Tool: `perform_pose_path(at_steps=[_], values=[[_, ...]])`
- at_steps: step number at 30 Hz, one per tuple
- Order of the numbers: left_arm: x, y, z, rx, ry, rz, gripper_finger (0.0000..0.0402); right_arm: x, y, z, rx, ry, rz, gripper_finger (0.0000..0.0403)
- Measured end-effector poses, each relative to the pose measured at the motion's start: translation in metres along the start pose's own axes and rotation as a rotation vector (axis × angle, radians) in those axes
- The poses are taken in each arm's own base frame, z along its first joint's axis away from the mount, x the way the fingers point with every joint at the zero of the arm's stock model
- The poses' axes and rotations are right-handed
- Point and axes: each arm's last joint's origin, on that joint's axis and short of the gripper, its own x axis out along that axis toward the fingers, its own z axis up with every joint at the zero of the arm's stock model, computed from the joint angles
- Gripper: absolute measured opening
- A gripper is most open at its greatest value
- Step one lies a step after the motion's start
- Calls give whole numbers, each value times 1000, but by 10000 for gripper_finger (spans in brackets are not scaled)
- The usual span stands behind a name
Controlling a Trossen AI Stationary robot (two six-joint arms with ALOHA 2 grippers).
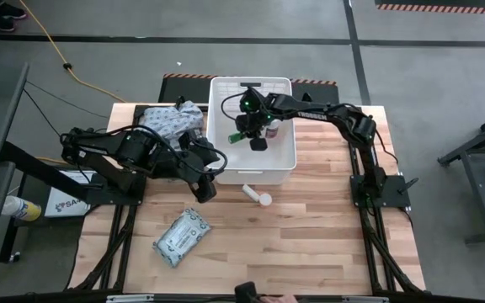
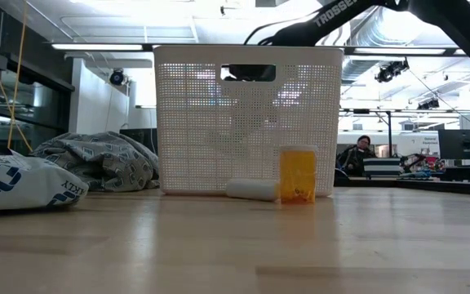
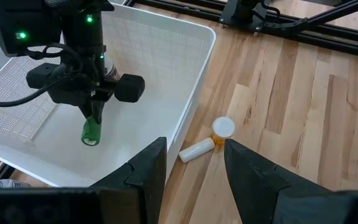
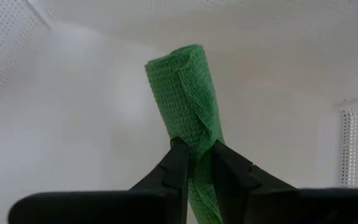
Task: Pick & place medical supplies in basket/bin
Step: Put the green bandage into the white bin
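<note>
Setting: robotics lab or workshop in an open-plan industrial room. A wooden surface [image 1: 310,236] is standing on a black metal frame over a bare concrete floor [image 1: 445,76], where a yellow cable [image 1: 53,46] is trailing. Exposed ceiling ducts [image 2: 365,37] and strip lights are showing overhead (low view); a person [image 2: 357,151] is sitting among monitors [image 2: 463,147] behind.

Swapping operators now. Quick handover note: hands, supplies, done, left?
Right hand: shut on the green bandage roll, held over the inside of the white bin, not released.
Left hand: open, empty, just outside the bin's near wall, facing the white tube.
On the table: the tube, an orange pill bottle beside it, the soft packet.
Done: a small white bottle is in the bin.
Left: drop the roll, then tube, bottle, packet.
</note>
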Motion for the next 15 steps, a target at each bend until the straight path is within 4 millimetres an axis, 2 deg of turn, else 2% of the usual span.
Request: perform_pose_path(at_steps=[9,15], values=[[0,0,0,-2,6,-12,195,3,7,5,-18,26,-22,101],[0,0,0,-3,6,-15,195,3,7,5,-13,37,-36,117]])
